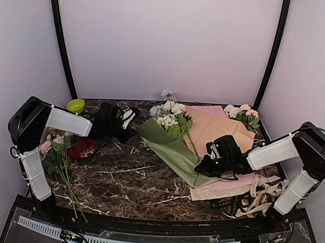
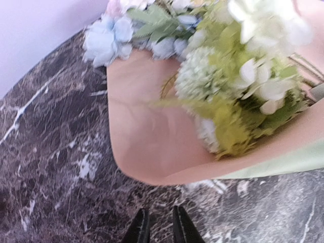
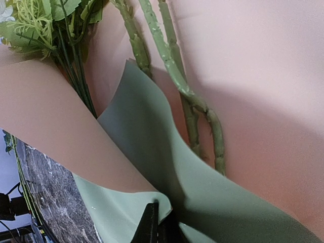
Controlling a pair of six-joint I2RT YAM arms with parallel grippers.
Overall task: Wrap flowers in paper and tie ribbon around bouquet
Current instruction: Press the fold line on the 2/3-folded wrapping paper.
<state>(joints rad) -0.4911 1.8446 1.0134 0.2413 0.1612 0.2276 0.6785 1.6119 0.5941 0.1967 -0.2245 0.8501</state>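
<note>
The flowers (image 1: 170,121), cream-white and pale blue with green leaves, lie at the back centre with their stems (image 3: 177,76) running down onto the paper (image 1: 169,149). The paper is sage green on one face and peach-tan on the other. Its left part is folded up over the stems. My right gripper (image 3: 161,225) is shut on the paper's green edge, at the stem end (image 1: 201,168). My left gripper (image 2: 160,228) hovers over bare marble just left of the blossoms (image 2: 238,86), slightly open and empty. A black ribbon (image 1: 222,203) with pale lettering lies at the front right.
Tan and pink sheets (image 1: 224,187) lie under the paper. A tangle of cream ribbon (image 1: 262,193) sits at front right. Pink-and-white flowers (image 1: 55,148), a red object (image 1: 85,148) and a green bowl (image 1: 75,105) are at the left. More pink blossoms (image 1: 243,114) are at back right.
</note>
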